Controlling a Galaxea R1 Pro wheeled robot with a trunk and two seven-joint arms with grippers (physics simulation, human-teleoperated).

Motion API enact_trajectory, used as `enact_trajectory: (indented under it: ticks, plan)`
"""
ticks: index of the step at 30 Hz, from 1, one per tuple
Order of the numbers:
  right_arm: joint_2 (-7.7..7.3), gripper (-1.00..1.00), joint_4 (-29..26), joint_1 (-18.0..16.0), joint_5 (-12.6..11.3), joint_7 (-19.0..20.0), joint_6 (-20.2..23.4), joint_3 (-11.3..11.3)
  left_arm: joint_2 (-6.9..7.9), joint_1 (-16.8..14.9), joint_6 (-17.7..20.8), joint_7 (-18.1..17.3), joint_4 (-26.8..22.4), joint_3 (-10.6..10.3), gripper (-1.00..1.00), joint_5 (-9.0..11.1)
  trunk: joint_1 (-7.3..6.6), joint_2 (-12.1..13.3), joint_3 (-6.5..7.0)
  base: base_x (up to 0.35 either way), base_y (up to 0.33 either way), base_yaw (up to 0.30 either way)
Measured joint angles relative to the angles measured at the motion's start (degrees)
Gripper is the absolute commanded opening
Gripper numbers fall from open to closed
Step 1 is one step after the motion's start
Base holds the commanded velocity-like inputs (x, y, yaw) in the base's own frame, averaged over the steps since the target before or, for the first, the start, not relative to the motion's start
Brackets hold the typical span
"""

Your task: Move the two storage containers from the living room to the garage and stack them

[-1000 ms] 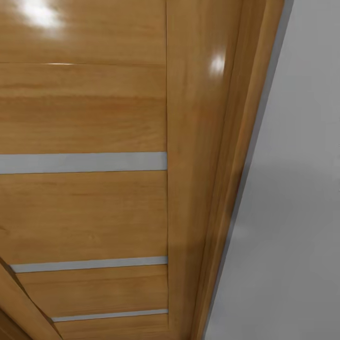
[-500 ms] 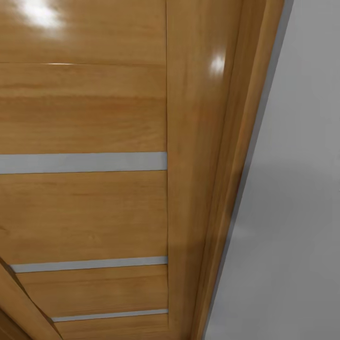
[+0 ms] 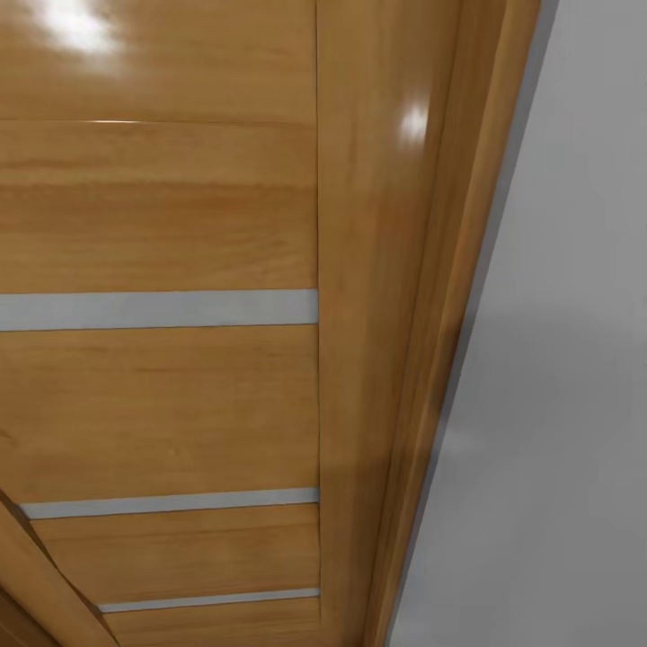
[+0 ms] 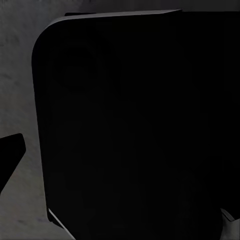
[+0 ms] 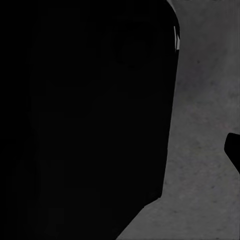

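The two storage containers are out of view. The head view looks close up at a glossy wooden panel door [image 3: 162, 225] of the garage, crossed by thin grey strips. In the left wrist view a dark grey mottled concrete floor [image 4: 15, 75] lies beside a large black rounded body [image 4: 135, 130]. A black tip [image 4: 10, 155] pokes in at the picture's edge, perhaps a finger. The right wrist view has the same floor [image 5: 200, 150], a black mass [image 5: 85, 115] and a small black tip [image 5: 233, 150]. Neither gripper's jaws can be read.
A plain pale grey wall [image 3: 557, 404] meets the door's wooden frame [image 3: 422, 359] along a slanting line. The door and wall stand very near the head camera. Bare concrete shows beside the black body in both wrist views.
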Motion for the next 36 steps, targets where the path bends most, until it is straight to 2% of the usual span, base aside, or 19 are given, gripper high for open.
enact_trajectory:
  ticks: [16, 24, 31, 32, 36]
  plan:
    - [0.05, 1.0, -0.2, 0.0, 0.2, 0.0, 0.0, 0.1, -0.03, 0.0, -0.3, 0.0, -0.2, 0.0, 1.0, 0.0, 0.0, 0.0, 1.07, 0.0, 0.0, 0.002]
    - [-0.07, 1.0, -0.3, 0.0, 0.2, 0.0, 0.0, 0.2, 0.31, 0.0, -2.4, -0.7, -4.7, 0.0, 1.0, 0.0, 0.0, 0.0, 1.22, 0.0, 0.0, 0.002]
    - [-0.09, 1.0, -0.3, -0.1, 0.2, 0.0, 0.0, 0.2, 0.23, 1.6, -2.6, -5.7, -17.2, 0.3, 1.0, 0.2, 0.0, 0.0, 1.23, 0.0, 0.0, 0.0]
    - [-0.07, 1.0, -0.3, -0.1, 0.2, 0.0, 0.0, 0.1, 0.29, 3.1, -2.5, -6.6, -21.9, 0.3, 1.0, 0.3, -0.01, 0.0, 1.23, 0.0, 0.0, 0.0]
    - [-0.05, 1.0, -0.4, -0.1, 0.2, -0.1, 0.0, 0.1, 0.42, 9.3, -2.2, -7.7, -33.9, 0.4, 1.0, 0.3, -0.01, 0.0, 1.23, 0.0, 0.0, 0.0]
